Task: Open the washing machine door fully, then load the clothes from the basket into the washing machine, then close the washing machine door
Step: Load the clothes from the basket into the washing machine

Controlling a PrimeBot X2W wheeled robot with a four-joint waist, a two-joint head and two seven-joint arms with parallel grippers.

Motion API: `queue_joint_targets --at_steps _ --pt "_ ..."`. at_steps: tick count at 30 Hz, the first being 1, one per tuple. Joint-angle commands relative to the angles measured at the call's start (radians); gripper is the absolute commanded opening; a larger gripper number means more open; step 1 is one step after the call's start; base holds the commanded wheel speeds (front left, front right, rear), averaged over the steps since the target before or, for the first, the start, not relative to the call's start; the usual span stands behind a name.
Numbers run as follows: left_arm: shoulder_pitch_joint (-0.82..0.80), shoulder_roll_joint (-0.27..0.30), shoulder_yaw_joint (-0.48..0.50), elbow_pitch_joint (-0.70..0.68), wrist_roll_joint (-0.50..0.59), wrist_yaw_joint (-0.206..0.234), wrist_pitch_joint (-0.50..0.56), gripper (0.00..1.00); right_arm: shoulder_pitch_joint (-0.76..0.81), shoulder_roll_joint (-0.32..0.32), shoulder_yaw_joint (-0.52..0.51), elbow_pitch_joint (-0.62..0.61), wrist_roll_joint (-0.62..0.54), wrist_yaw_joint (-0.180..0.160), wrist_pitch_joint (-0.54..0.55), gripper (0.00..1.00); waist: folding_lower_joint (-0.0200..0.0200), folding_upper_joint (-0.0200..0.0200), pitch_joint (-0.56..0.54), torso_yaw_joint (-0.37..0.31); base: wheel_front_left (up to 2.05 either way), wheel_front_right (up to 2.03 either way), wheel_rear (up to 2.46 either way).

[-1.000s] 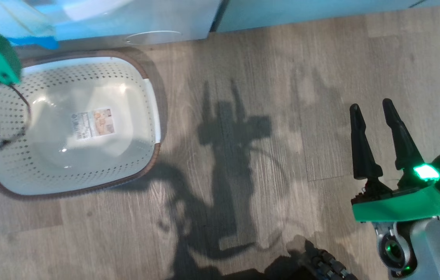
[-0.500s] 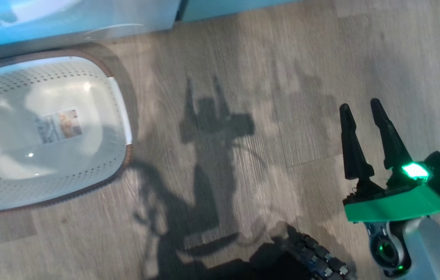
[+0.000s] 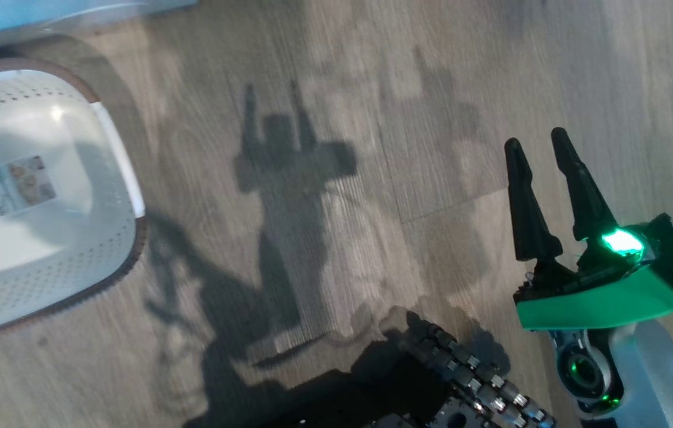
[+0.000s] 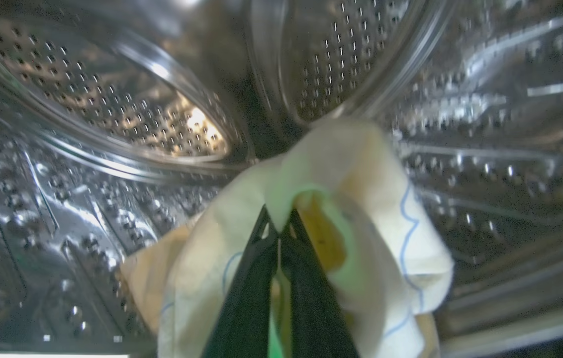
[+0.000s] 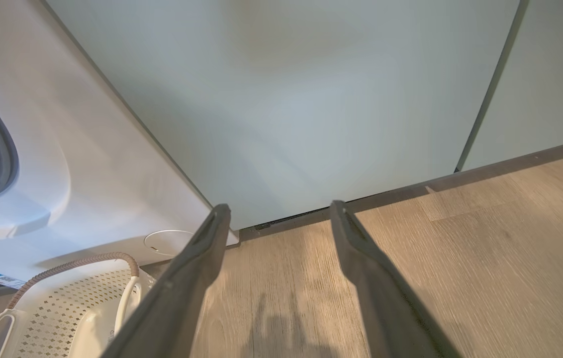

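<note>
Inside the washing machine (image 4: 87, 99), the left gripper (image 4: 278, 223) has jaws clenched on the clothes (image 4: 371, 199), while the right gripper (image 3: 535, 138), jaws released, hangs over open floor (image 3: 372, 89), well apart from the rim of the basket (image 3: 141, 241).

Shiny perforated steel, bright with glints, all around the drum (image 4: 112, 99) of the washing machine (image 5: 87, 164); smooth white front outside. Soft matt cloth, pale cream with thin blue lines, for the clothes (image 4: 361, 189). On the left, smooth glossy white plastic with punched holes for the basket (image 3: 98, 249), braided-looking brown rim, paper label (image 3: 12, 185) on its base. Matt wood-grain floor (image 3: 372, 148). Far off, smooth flat pale green cabinet panels (image 5: 286, 99). Matt black fingers (image 3: 528, 208) on the right gripper (image 3: 535, 138), glossy green casing (image 3: 598, 297) behind.
</note>
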State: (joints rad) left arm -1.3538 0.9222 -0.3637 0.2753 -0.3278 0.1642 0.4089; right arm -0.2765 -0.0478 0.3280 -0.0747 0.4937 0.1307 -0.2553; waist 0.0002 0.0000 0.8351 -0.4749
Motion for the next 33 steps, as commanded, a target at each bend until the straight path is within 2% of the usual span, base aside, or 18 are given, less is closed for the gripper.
queue_joint_targets --at_steps 1,5,13,17,22,23,24,25,26,30,33 --pt "-0.046 0.057 0.032 -0.026 0.015 0.0 -0.014 0.0 0.011 -0.002 0.018 -0.027 0.009 0.0 -0.006 1.0 -0.0002 0.0 0.018 -0.018 0.0 0.0 0.0" --pt "-0.14 0.059 0.016 -0.018 0.078 -0.008 -0.095 0.0 0.004 -0.002 0.033 -0.029 0.023 0.0 -0.006 1.0 -0.0002 0.0 0.044 -0.041 0.0 0.0 0.0" --pt "-0.27 0.024 -0.011 0.041 0.164 -0.009 -0.35 0.0 0.01 -0.002 0.03 -0.032 0.034 0.0 -0.006 1.0 -0.0002 0.0 0.07 -0.045 0.0 0.0 0.0" --pt "-0.263 0.006 -0.017 0.177 0.124 -0.035 -0.291 0.0 0.012 -0.002 0.032 -0.03 0.034 0.0 -0.006 1.0 -0.0002 0.0 0.079 -0.038 0.0 0.0 0.0" --pt "-0.301 -0.016 -0.023 0.272 0.087 -0.076 -0.237 0.0 0.009 -0.002 0.03 -0.029 0.032 0.0 -0.006 1.0 -0.0002 0.0 0.093 -0.03 0.0 0.0 0.0" --pt "-0.31 -0.019 -0.025 0.28 0.086 -0.08 -0.236 0.1 0.007 -0.002 0.03 -0.028 0.032 0.0 -0.006 1.0 -0.0002 0.0 0.095 -0.03 0.0 0.0 0.0" --pt "-0.318 -0.023 -0.026 0.291 0.085 -0.08 -0.232 0.45 0.005 -0.002 0.03 -0.027 0.032 0.0 -0.006 1.0 -0.0002 0.0 0.096 -0.029 0.0 0.0 0.0" --pt "-0.325 -0.028 -0.027 0.304 0.081 -0.084 -0.224 0.87 0.003 -0.002 0.031 -0.026 0.032 0.0 -0.006 1.0 -0.0002 0.0 0.096 -0.028 0.0 0.0 0.0" --pt "-0.332 -0.031 -0.03 0.313 0.079 -0.089 -0.223 1.0 0.0 -0.002 0.032 -0.025 0.032 0.0 -0.006 1.0 -0.0002 0.0 0.097 -0.028 0.0 0.0 0.0" --pt "-0.352 -0.051 -0.024 0.347 0.055 -0.101 -0.232 1.0 -0.016 -0.002 0.037 -0.022 0.033 0.0 -0.006 1.0 -0.0002 0.0 0.097 -0.027 0.0 0.0 0.0" --pt "-0.338 -0.08 0.0 0.367 0.011 -0.093 -0.256 1.0 -0.025 -0.002 0.029 -0.019 0.028 0.0 -0.006 1.0 -0.0002 0.0 0.089 -0.015 0.0 0.0 0.0"
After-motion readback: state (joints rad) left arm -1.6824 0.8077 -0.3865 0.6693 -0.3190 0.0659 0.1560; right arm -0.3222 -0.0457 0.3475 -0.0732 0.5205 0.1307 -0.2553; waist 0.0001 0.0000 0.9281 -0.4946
